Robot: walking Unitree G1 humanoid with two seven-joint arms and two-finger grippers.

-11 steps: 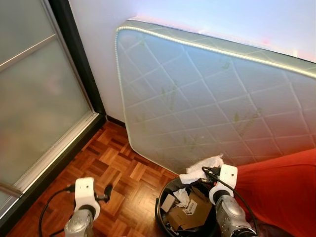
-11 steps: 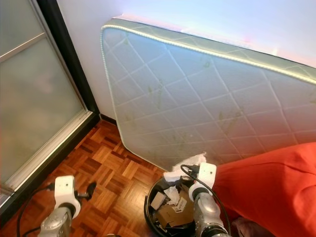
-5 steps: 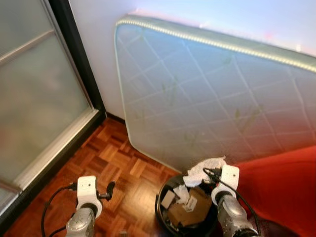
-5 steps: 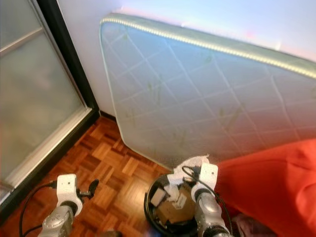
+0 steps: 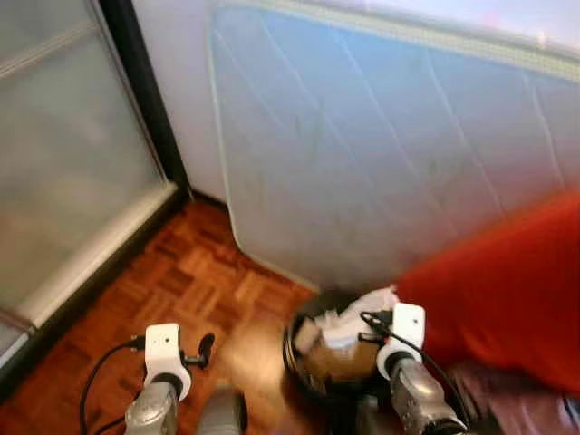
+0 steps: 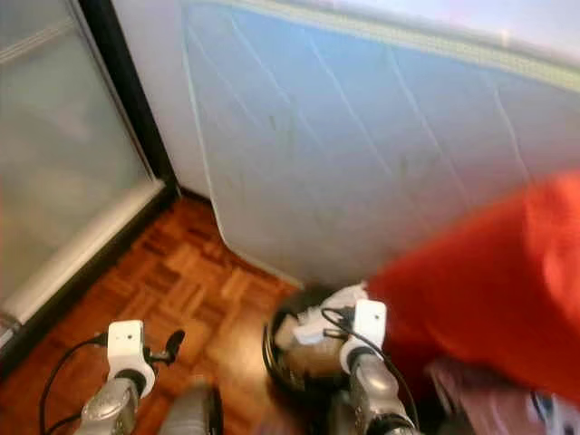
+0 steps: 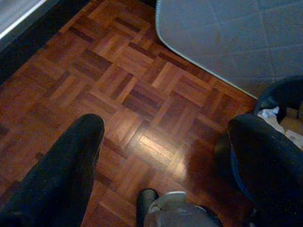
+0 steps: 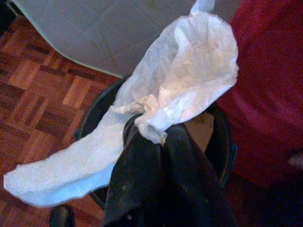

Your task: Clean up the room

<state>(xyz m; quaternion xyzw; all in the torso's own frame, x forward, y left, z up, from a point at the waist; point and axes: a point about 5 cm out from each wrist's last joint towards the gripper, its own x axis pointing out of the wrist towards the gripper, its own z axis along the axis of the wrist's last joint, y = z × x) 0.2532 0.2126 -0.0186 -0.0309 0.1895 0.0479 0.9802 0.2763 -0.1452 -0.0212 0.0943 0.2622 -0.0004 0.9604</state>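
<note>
My right gripper (image 8: 154, 135) is shut on a crumpled white paper towel (image 8: 189, 80), which hangs just above a round black trash bin (image 8: 94, 118). In the left eye view the paper towel (image 5: 356, 313) sits over the bin's far rim, and the bin (image 5: 292, 344) holds cardboard and paper scraps. My left gripper (image 7: 165, 142) is open and empty, hovering low over the parquet floor (image 7: 118, 80) to the left of the bin, near its dark wall (image 7: 279, 94).
A quilted mattress (image 5: 362, 154) leans on the wall right behind the bin. A red fabric mass (image 5: 498, 281) presses in from the right. A frosted sliding door (image 5: 63, 154) with a dark frame lines the left. Open parquet (image 5: 181, 281) lies between them.
The whole picture has shifted and blurred, so the camera has moved closer and tilted. The right gripper still holds the paper towel over the bin. The left gripper stays open.
</note>
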